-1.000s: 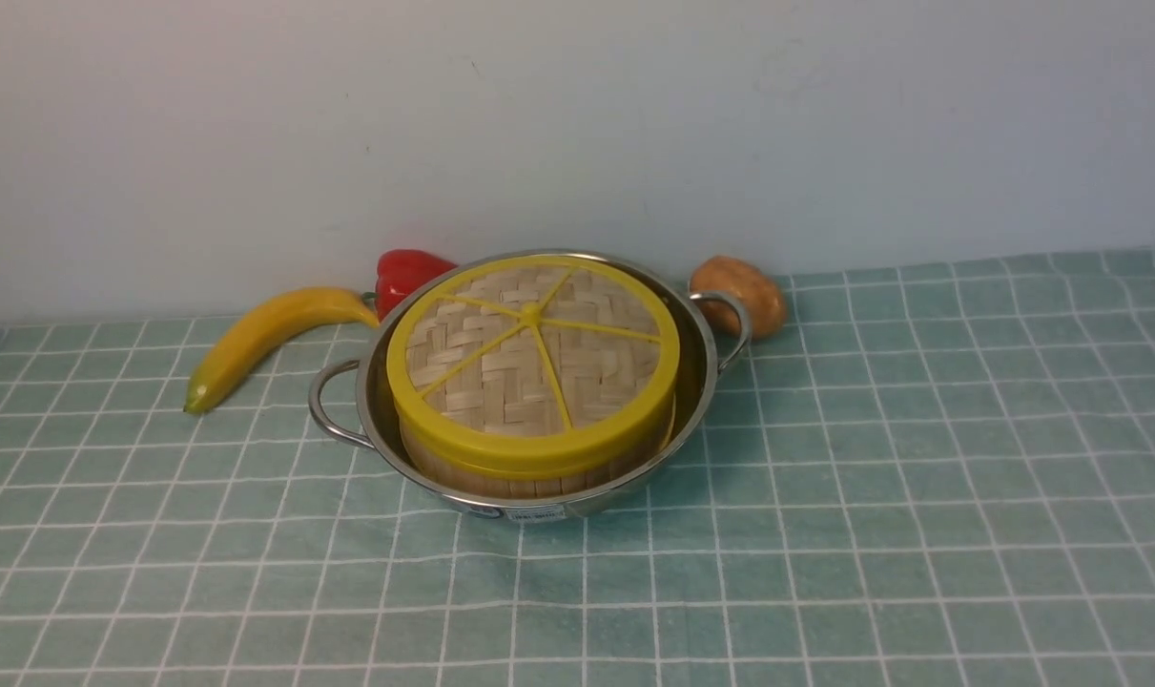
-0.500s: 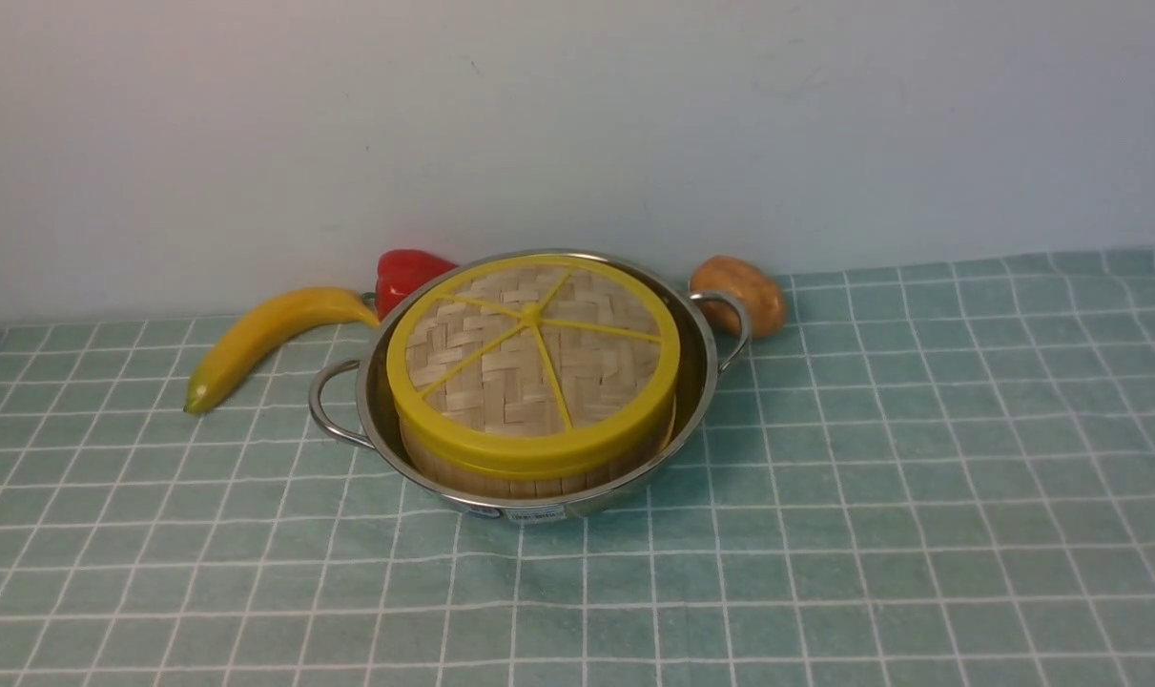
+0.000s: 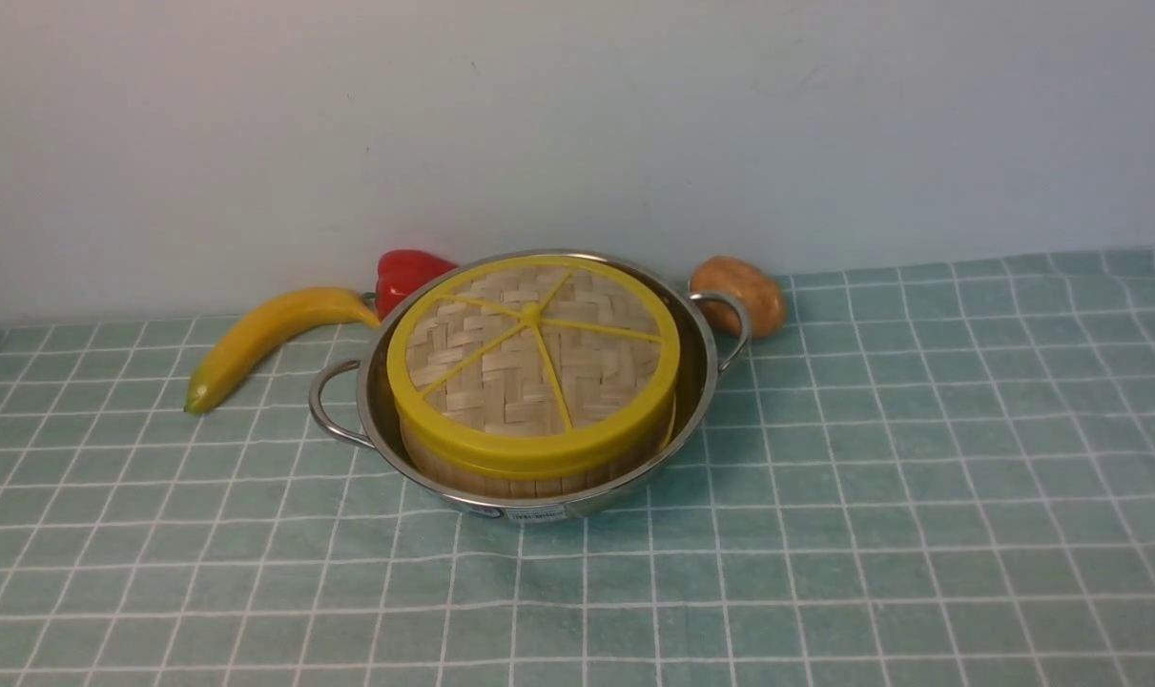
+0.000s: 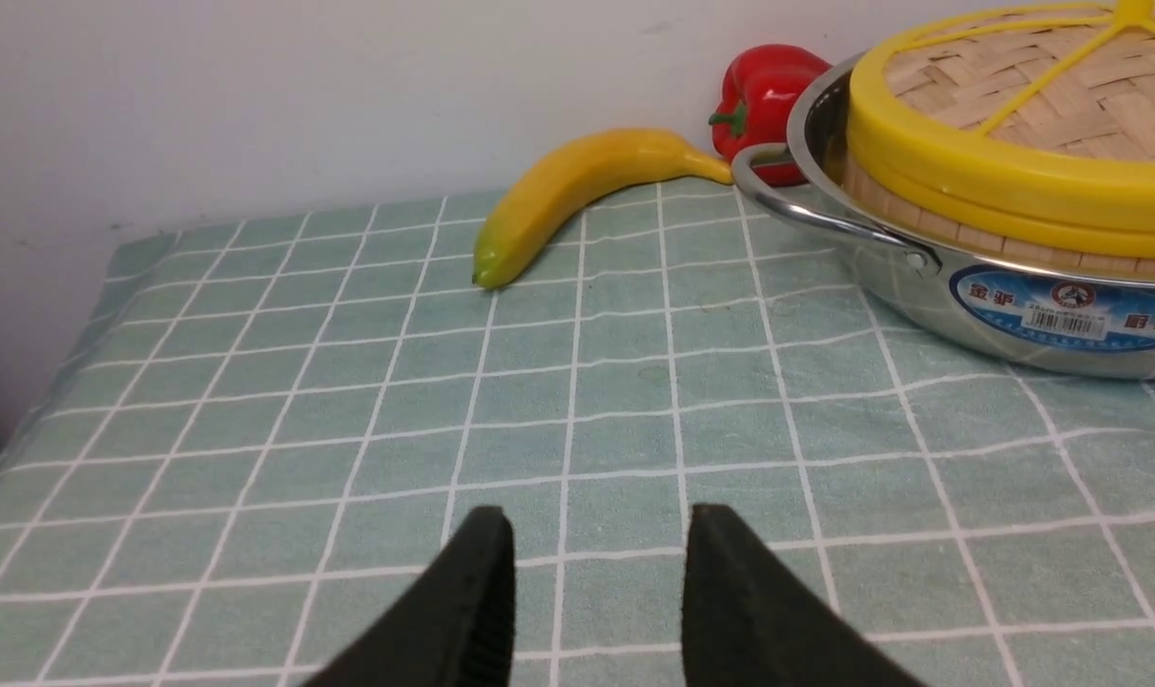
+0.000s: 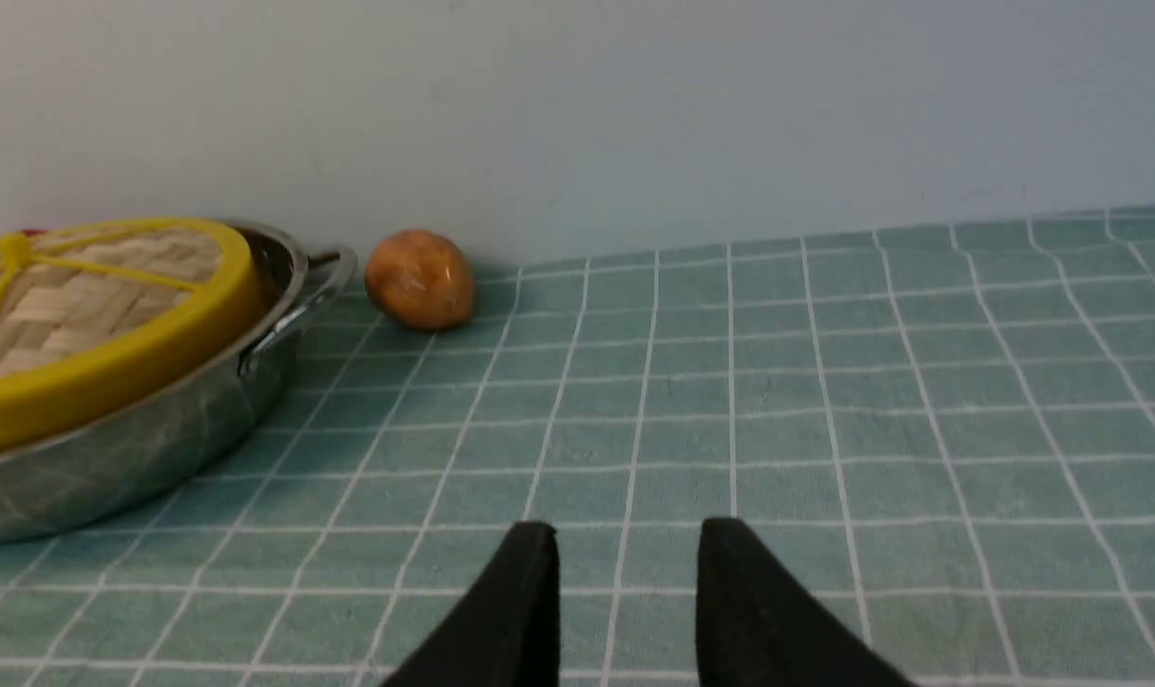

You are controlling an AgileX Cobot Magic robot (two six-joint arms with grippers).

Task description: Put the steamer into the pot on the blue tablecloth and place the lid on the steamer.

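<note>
Steamer (image 3: 539,472), lidded, sits inside pot (image 3: 706,382); both tools (image 4: 596,572) (image 5: 625,572) parted, empty.

Neither arm shows in the front view. In its own wrist view the left gripper (image 4: 596,582) has its black jaws parted with nothing between them — held low and level. The right gripper (image 5: 625,582) is alike — jaws apart, gripping nothing.
</note>
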